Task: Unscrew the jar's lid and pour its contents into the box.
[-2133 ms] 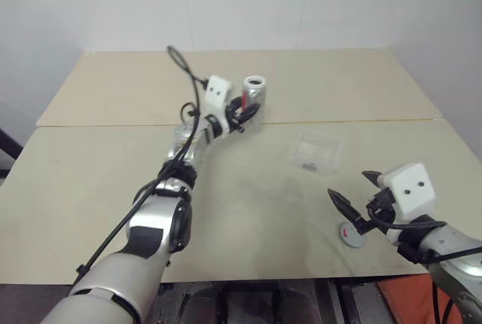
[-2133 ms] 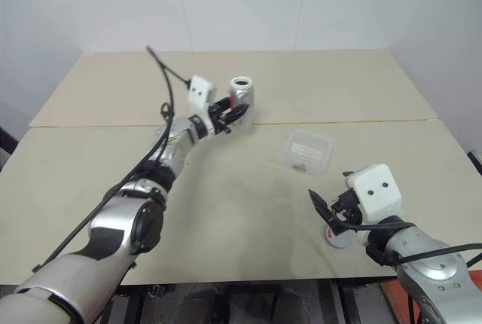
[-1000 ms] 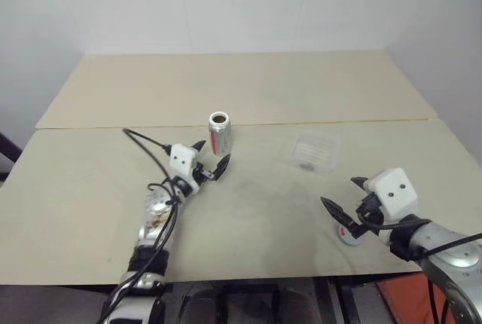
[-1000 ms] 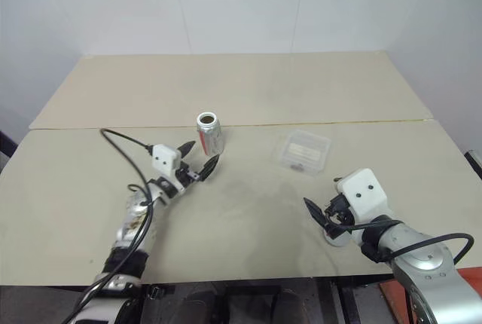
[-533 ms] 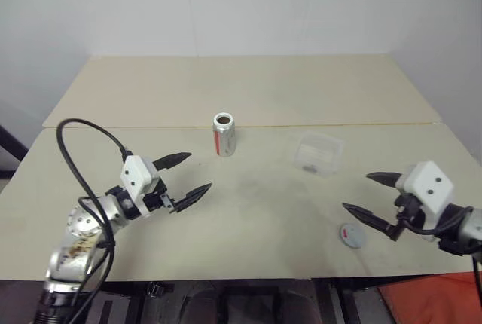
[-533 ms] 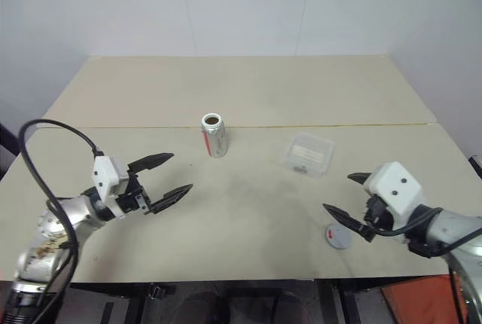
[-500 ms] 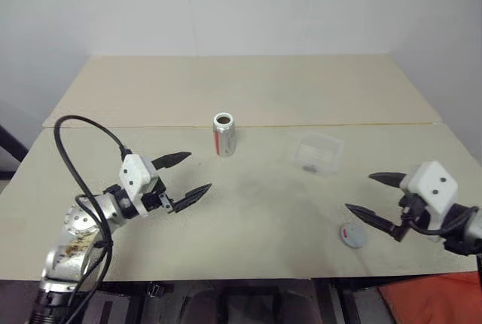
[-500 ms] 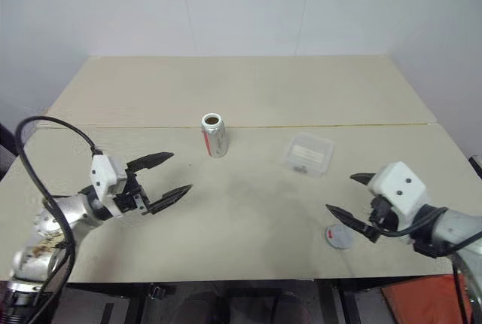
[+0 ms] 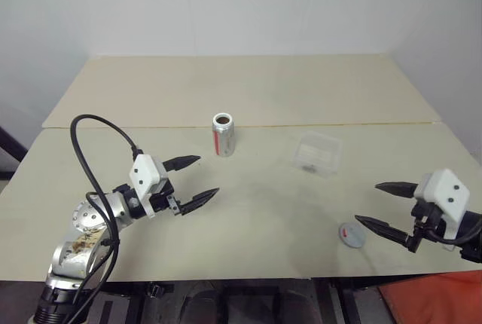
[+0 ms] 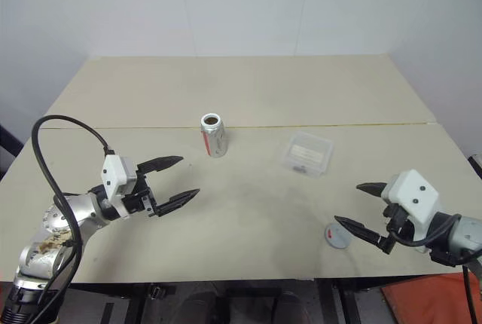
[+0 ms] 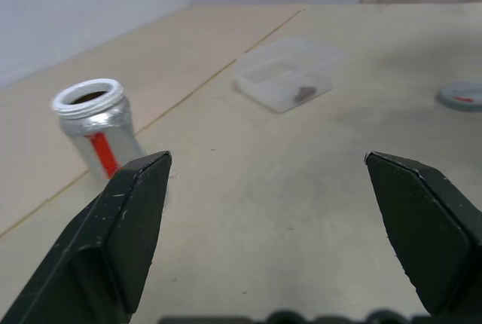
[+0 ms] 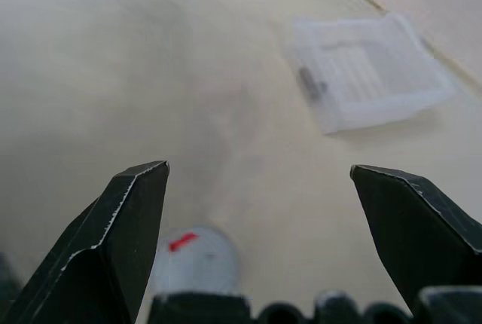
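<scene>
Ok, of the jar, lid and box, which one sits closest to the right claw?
The lid, the flat grey disc with a red mark, lies just beside the open right claw. The box and the jar sit farther up the table.

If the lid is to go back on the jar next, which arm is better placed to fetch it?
Right, probably. The lid lies on the table just beside the right gripper, whose jaws stand open. The left gripper, also open, sits across the table, nearer the jar.
</scene>
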Action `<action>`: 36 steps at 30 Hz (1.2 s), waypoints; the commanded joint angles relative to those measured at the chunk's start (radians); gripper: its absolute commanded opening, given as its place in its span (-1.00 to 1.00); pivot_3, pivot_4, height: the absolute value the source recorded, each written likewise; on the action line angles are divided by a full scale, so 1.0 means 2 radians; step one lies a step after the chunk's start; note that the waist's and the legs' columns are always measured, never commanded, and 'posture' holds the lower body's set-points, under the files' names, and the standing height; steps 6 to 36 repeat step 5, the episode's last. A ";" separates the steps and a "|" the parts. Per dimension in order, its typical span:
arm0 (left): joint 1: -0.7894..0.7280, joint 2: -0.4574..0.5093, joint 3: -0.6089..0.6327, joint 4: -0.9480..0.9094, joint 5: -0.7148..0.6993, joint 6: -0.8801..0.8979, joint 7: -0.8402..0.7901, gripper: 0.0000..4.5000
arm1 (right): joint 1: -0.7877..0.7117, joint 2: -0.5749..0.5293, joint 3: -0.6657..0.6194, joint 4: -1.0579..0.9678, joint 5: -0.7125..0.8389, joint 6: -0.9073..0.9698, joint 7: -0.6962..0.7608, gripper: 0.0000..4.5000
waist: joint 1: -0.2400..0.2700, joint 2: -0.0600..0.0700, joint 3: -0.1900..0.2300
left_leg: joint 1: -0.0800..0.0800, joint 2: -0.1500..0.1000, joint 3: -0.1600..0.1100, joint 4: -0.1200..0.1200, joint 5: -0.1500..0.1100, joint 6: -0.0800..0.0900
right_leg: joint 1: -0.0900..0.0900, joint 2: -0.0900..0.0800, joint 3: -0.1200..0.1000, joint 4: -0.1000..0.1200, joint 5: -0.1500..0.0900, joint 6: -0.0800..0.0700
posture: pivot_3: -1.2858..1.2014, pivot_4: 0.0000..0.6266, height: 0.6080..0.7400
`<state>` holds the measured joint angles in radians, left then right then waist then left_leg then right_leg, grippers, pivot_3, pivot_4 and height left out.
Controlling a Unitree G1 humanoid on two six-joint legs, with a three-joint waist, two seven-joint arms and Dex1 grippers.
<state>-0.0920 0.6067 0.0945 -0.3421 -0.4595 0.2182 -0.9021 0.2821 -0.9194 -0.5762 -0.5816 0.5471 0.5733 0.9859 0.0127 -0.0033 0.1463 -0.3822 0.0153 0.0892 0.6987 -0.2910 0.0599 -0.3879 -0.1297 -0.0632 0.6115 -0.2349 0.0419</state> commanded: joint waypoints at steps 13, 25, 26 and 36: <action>-0.021 0.006 0.009 0.011 0.016 -0.020 0.006 0.99 | -0.028 -0.012 -0.013 -0.021 0.068 0.026 0.011 1.00 | 0.000 0.000 0.000 | 0.000 0.000 0.000 0.000 -0.001 0.002 | 0.000 0.000 0.000 0.000 0.000 0.000 | 0.03 -0.52 1.00; -0.021 0.006 0.009 0.011 0.016 -0.020 0.006 0.99 | -0.028 -0.012 -0.013 -0.021 0.068 0.026 0.011 1.00 | 0.000 0.000 0.000 | 0.000 0.000 0.000 0.000 -0.001 0.002 | 0.000 0.000 0.000 0.000 0.000 0.000 | 0.03 -0.52 1.00; -0.021 0.006 0.009 0.011 0.016 -0.020 0.006 0.99 | -0.028 -0.012 -0.013 -0.021 0.068 0.026 0.011 1.00 | 0.000 0.000 0.000 | 0.000 0.000 0.000 0.000 -0.001 0.002 | 0.000 0.000 0.000 0.000 0.000 0.000 | 0.03 -0.52 1.00; -0.021 0.006 0.009 0.011 0.016 -0.020 0.006 0.99 | -0.028 -0.012 -0.013 -0.021 0.068 0.026 0.011 1.00 | 0.000 0.000 0.000 | 0.000 0.000 0.000 0.000 -0.001 0.002 | 0.000 0.000 0.000 0.000 0.000 0.000 | 0.03 -0.52 1.00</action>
